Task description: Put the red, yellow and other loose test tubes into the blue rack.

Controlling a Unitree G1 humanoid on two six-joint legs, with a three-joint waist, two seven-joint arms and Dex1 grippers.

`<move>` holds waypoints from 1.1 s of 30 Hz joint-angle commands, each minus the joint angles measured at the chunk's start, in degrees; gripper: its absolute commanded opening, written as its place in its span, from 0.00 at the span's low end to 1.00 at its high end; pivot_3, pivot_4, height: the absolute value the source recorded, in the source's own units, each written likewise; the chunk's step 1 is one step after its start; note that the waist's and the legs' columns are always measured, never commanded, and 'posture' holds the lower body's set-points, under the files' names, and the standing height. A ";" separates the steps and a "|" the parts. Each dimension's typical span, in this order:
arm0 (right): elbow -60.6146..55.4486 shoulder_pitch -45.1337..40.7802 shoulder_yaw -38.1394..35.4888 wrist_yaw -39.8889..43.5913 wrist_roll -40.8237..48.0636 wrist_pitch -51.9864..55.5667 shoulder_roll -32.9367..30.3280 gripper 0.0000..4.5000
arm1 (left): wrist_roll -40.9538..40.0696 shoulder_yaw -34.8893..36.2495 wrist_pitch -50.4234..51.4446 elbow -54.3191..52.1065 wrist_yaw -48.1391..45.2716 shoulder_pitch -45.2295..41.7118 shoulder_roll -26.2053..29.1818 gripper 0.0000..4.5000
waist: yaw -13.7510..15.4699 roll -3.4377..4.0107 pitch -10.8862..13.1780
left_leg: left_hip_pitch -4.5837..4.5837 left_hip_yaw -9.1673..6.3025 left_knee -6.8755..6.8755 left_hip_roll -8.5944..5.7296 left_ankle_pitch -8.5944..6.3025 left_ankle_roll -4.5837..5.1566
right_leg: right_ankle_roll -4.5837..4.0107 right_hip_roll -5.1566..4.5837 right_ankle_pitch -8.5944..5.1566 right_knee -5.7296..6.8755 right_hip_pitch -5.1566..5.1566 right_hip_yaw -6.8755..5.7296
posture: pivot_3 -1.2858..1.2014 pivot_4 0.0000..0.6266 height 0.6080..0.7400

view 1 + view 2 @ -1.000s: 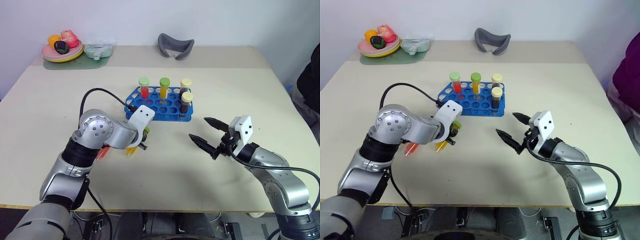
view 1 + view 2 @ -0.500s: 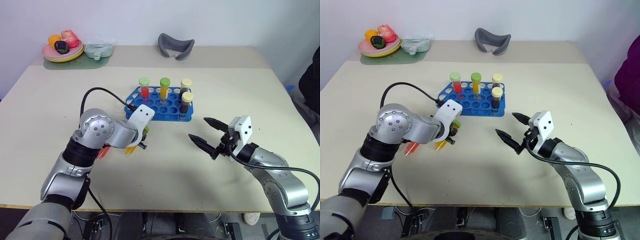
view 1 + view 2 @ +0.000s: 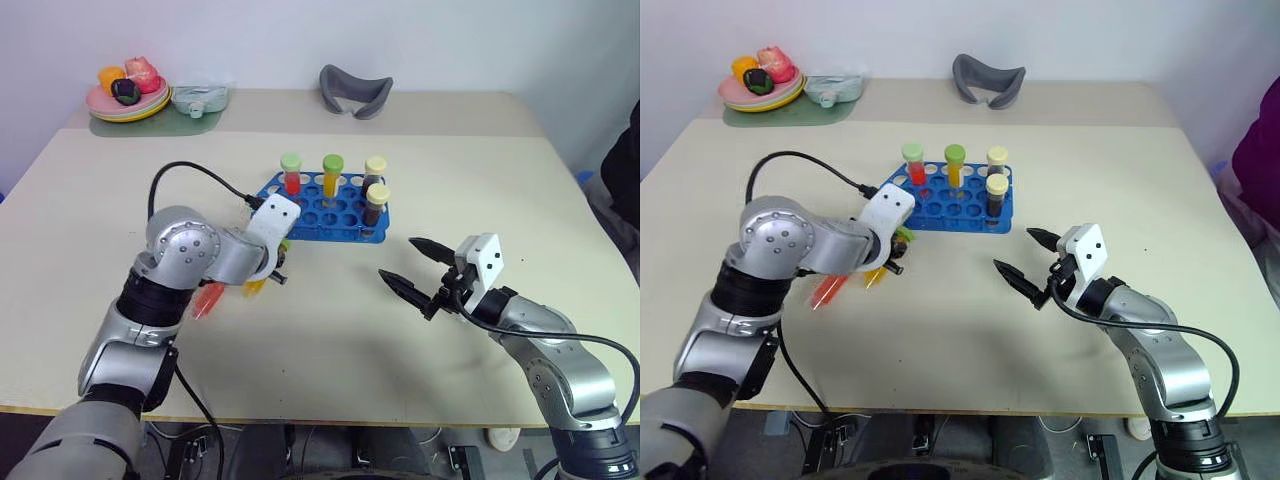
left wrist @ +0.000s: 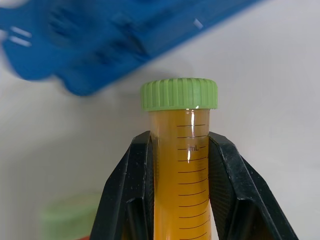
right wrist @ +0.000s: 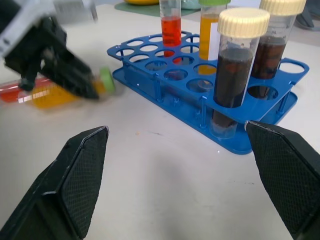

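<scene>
My left gripper (image 3: 274, 270) is shut on a yellow test tube (image 4: 182, 160) with a green cap (image 4: 179, 93), holding it just above the table a little in front of the blue rack (image 3: 352, 232). A red test tube (image 3: 208, 298) lies on the table beside my left forearm. In the rack stand a red tube (image 3: 291, 173), a yellow tube (image 3: 331, 174) and two dark tubes with cream caps (image 3: 376, 204). My right gripper (image 3: 401, 258) is open over the table, to the right of the rack, with nothing between its fingers.
A plate of toy fruit (image 3: 125, 97) and a clear container (image 3: 200, 100) on a green mat stand at the back left. A grey curved object (image 3: 355, 91) lies at the back edge. A person's purple sleeve (image 3: 1255, 150) shows at the right edge.
My left gripper has risen with the yellow tube and drawn a little closer to the rack. The red tube still lies on the table. The right arm has kept still.
</scene>
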 commanded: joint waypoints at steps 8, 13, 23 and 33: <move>1.99 -0.38 2.06 4.14 -4.81 -5.47 -1.96 1.00 | 8.32 5.79 -1.27 -7.54 -10.29 -5.61 1.39 0.18 | -0.03 -0.02 0.02 | 0.00 0.01 -0.02 -0.01 0.00 -0.01 | 0.00 0.04 0.00 -0.01 -0.01 -0.01 | 0.52 0.24 0.96; 2.62 -1.15 1.98 4.41 -4.94 -5.65 -1.68 1.00 | 18.39 6.37 -15.14 -13.18 -17.75 -5.55 0.30 0.18 | 0.04 -0.04 0.03 | 0.00 0.01 -0.01 -0.01 0.00 -0.01 | 0.01 0.02 0.00 -0.01 0.00 -0.03 | 0.52 0.24 0.96; 2.27 -1.38 2.05 2.69 -4.64 -4.85 -0.11 1.00 | 48.29 -1.00 -64.49 -12.63 -31.34 8.57 -8.19 0.18 | 0.05 -0.02 0.02 | 0.00 0.10 -0.02 -0.02 0.00 -0.01 | 0.01 0.03 0.01 -0.04 0.01 -0.02 | 0.52 0.24 0.96; 1.19 0.45 -0.15 0.62 -4.42 -3.96 -0.48 1.00 | 64.64 -6.70 -90.95 3.03 -38.69 16.14 -19.33 0.18 | 0.09 -0.01 0.02 | -0.01 0.10 -0.01 -0.04 -0.03 0.05 | 0.01 0.05 0.01 -0.04 0.01 -0.04 | 0.52 0.24 0.96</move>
